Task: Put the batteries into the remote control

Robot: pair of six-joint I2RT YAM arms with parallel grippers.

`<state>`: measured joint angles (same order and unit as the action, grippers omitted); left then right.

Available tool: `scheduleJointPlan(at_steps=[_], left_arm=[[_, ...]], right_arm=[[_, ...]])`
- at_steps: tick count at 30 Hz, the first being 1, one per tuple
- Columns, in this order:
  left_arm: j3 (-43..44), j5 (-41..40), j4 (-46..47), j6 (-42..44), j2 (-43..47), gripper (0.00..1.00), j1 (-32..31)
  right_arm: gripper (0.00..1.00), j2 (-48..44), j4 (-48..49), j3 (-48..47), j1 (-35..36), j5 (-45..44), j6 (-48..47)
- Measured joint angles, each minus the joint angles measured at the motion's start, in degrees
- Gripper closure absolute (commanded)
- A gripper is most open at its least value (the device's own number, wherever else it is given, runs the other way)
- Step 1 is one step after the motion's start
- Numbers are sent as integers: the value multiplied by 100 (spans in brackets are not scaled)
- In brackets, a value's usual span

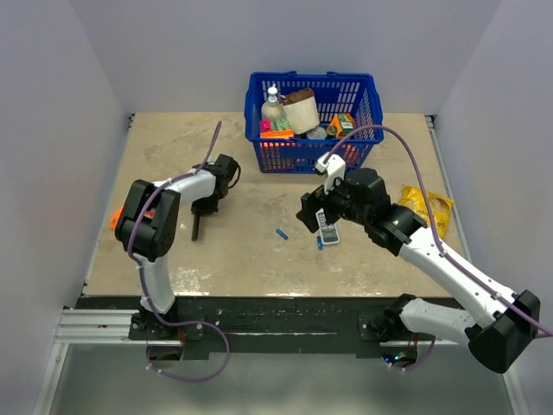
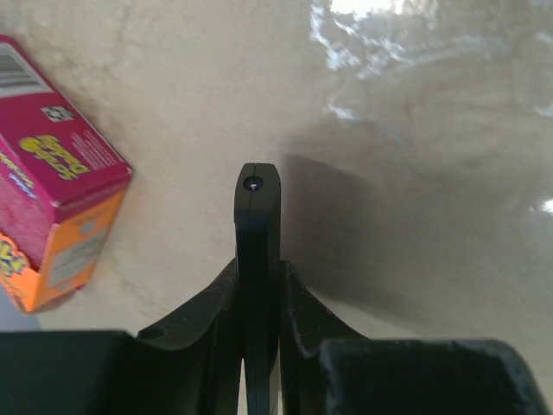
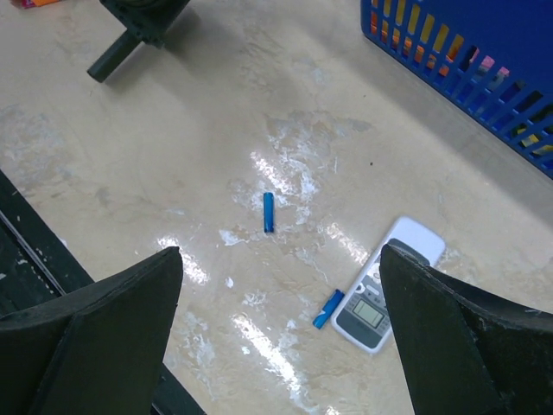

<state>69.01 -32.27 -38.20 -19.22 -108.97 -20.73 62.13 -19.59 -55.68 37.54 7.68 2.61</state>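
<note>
The black remote control (image 2: 257, 220) stands on its edge on the table, my left gripper (image 2: 259, 290) shut on its sides. From above, the remote control (image 1: 196, 227) points toward the near edge below the left gripper (image 1: 206, 207). Two blue batteries lie loose on the table. One battery (image 3: 268, 212) lies alone, and the other battery (image 3: 328, 309) touches a white-grey remote (image 3: 387, 285). My right gripper (image 3: 281, 255) hovers wide open above them with nothing between its fingers. The top view shows the right gripper (image 1: 318, 218) over the battery (image 1: 320, 243), with the other battery (image 1: 282, 233) to its left.
A blue basket (image 1: 363, 86) full of items stands at the back centre. A yellow snack bag (image 1: 428, 207) lies at the right. A pink and orange box (image 2: 52, 173) sits by the left arm, at the table's left edge (image 1: 115, 218).
</note>
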Motion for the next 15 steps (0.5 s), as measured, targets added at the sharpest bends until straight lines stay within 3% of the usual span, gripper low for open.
scheduleJointPlan(at_steps=[2,5,15], left_arm=[[188,-304,-83,122,-216,95,28],[463,-553,-269,234,-472,85,46],[566,-417,-560,225,-479,60,-70]], right_arm=[[2,-74,-39,61,0,-81,2],[2,-146,-125,83,0,-208,0],[2,-330,-297,129,0,-575,-24]])
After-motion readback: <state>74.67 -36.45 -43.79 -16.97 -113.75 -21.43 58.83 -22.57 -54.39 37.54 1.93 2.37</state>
